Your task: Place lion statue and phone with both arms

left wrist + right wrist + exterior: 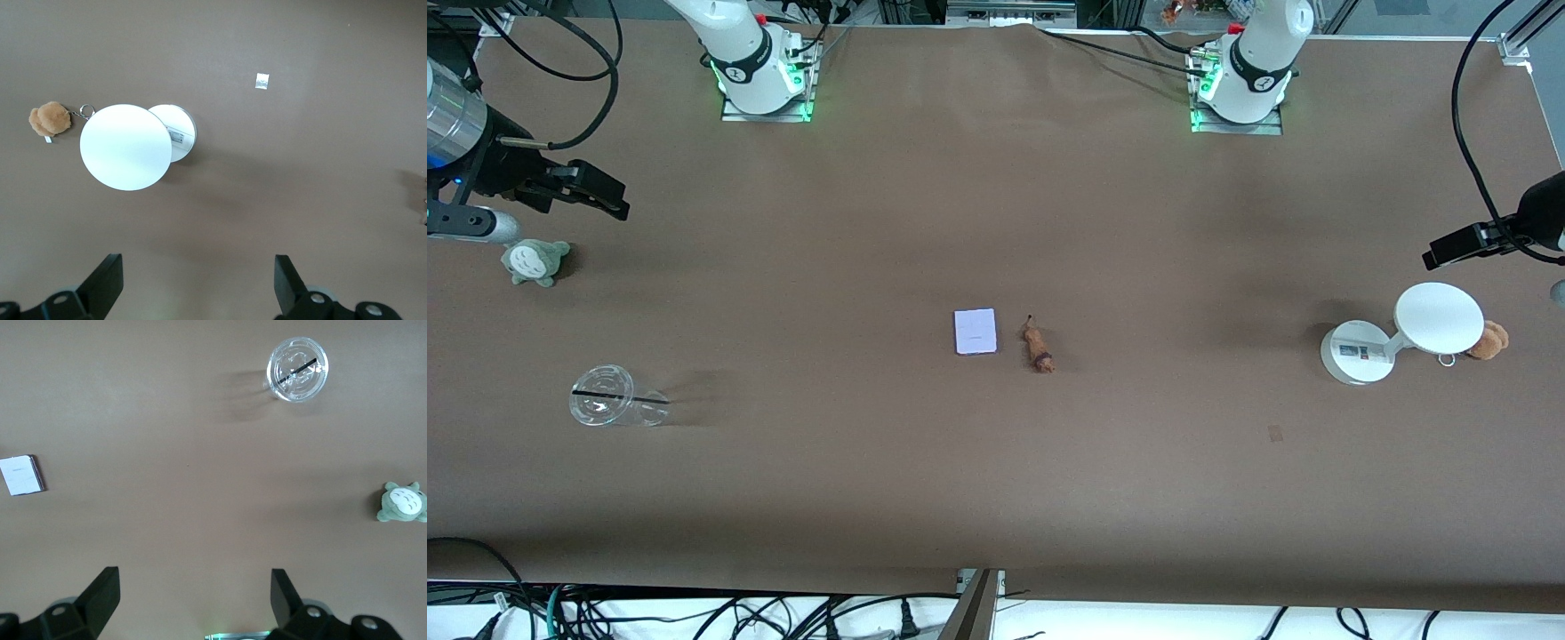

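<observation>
Lion statue (1038, 348) and phone (975, 332) lie just beside each other at the table's middle. Advisable: each of the 2 arms descends squarely over its own object, avoiding collision. Left gripper (193, 283), above the white two-disc stand (1401, 331), and right gripper (193, 600), above the grey-green plush (534, 261), gape wide, holding nothing.

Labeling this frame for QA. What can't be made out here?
- Lion statue: too small in the front view for face or detail; absent from the right wrist view.
- Phone: cut by the edge in the right wrist view; its markings are unreadable.
- Stand: upper disc hides part of the base; label too small.
- Plush bear: partly hidden by the stand.
</observation>
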`<move>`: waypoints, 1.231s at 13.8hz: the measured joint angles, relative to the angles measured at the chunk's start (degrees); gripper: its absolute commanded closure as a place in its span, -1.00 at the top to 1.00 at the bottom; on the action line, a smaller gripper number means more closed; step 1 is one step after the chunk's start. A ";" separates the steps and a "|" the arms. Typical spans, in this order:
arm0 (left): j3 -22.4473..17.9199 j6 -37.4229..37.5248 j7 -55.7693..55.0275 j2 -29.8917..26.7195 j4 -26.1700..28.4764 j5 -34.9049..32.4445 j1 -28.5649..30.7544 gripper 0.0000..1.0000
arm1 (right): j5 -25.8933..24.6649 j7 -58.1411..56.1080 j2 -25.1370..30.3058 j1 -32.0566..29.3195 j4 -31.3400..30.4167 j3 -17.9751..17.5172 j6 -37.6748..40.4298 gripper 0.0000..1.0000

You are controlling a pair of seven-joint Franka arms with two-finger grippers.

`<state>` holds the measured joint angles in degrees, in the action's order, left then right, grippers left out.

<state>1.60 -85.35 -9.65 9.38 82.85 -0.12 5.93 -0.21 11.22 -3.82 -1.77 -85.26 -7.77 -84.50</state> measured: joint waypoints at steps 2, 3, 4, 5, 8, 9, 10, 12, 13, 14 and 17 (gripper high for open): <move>0.00 0.10 0.02 0.00 0.00 0.00 0.00 1.00 | 0.00 0.00 0.00 0.00 0.00 0.00 0.00 1.00; 0.00 0.16 0.04 0.00 0.00 0.00 0.00 1.00 | -0.01 0.00 0.00 0.00 0.00 0.00 0.00 1.00; 0.00 0.23 0.06 0.00 0.00 0.00 0.00 1.00 | -0.01 0.00 0.00 0.00 0.00 0.00 0.00 1.00; 0.00 0.26 0.06 0.00 0.00 0.03 0.00 1.00 | -0.01 0.00 0.00 0.00 0.00 0.00 0.00 1.00; 0.00 0.33 0.08 0.02 0.00 0.07 0.00 1.00 | -0.04 0.00 0.00 0.00 0.00 0.00 0.00 1.00; 0.00 0.38 0.08 0.07 0.00 0.07 0.00 1.00 | -0.05 0.00 0.00 0.00 0.00 0.00 0.00 1.00; 0.00 0.42 0.08 0.16 0.01 0.08 0.00 1.00 | -0.05 0.00 0.00 0.00 0.00 0.00 0.00 1.00; 0.00 0.46 0.10 0.45 0.01 0.10 0.00 1.00 | -0.05 0.00 0.00 0.00 0.00 0.00 0.00 1.00; 0.00 0.46 0.11 0.58 0.01 0.10 0.00 1.00 | -0.05 0.00 0.00 0.00 0.00 0.00 0.00 1.00; 0.00 0.46 0.12 0.68 0.01 0.11 0.00 1.00 | -0.05 0.00 0.00 0.00 0.00 0.00 -0.01 1.00; 0.00 0.46 0.14 0.73 0.01 0.11 0.00 1.00 | -0.05 0.00 0.00 0.00 0.00 0.00 -0.02 1.00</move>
<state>1.60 -84.89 -9.51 10.11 82.86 0.00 5.93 -0.26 11.22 -3.82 -1.77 -85.26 -7.77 -84.53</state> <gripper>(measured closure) 0.000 0.000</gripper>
